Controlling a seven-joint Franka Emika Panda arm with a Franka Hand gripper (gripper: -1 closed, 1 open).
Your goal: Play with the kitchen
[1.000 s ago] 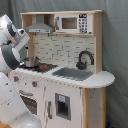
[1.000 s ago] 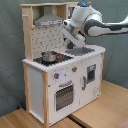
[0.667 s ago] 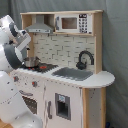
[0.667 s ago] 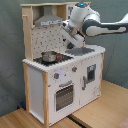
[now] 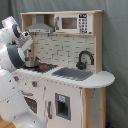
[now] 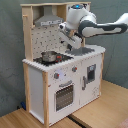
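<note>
The tool hangs over the hob, its grip state impossible to tell. Below sits perhaps a small metal pot on the large white and light-wood toy kitchen, which stands on a wooden tabletop.

The white Franka arm reaches in horizontally from the second exterior view's right, bending downward at the wrist. Its gripper angles down below that wrist joint.

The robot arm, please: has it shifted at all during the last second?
Yes. In the second exterior view, the arm has drifted slightly left, toward the hood, staying above the hob.
</note>
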